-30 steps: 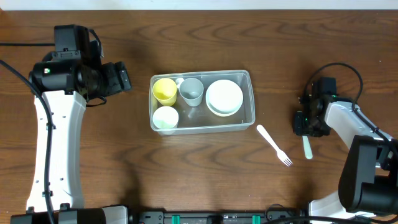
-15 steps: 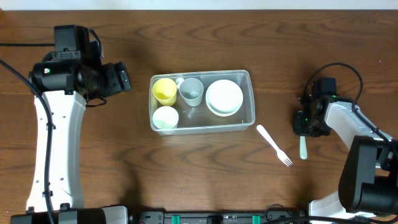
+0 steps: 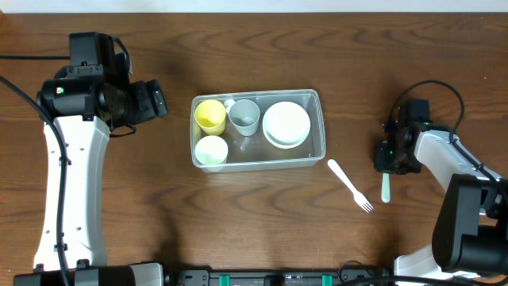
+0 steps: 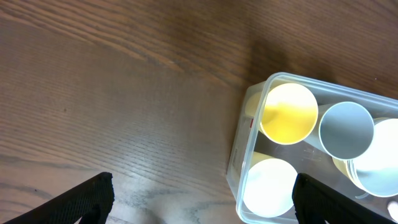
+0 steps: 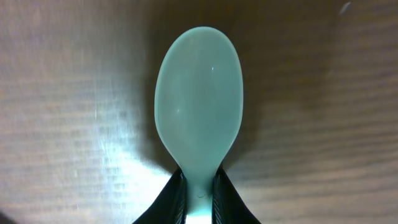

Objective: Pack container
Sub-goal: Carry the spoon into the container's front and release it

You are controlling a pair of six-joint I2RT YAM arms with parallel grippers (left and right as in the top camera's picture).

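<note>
Okay, closest in: your R gripper (image 5: pixel 199 190) is pinched together on the thin neck of the pale green spoon (image 5: pixel 199 106), whose bowl lies flat on the table (image 5: pixel 62 93). So I'd call this the cutlery pick-up step, w/ the lift not yet done. Next move prob needs a straight rise, a check that the slim handle doesn't twist, then a swing left. The white fork (image 3: pixel 350 185) lies near that path, so clear it w/ height. Farther out, the container (image 3: pixel 318 148) sits mid-table holding a yellow cup (image 3: pixel 209 115), grey cup (image 3: pixel 244 117), white cup (image 3: pixel 211 151) and white bowls (image 3: pixel 286 124). Free room inside is slim, mostly by the right wall, so come in over the rim. Farthest, the L gripper (image 3: pixel 159 101) hangs w/ fingers wide apart, empty, well apart from the tub.
</note>
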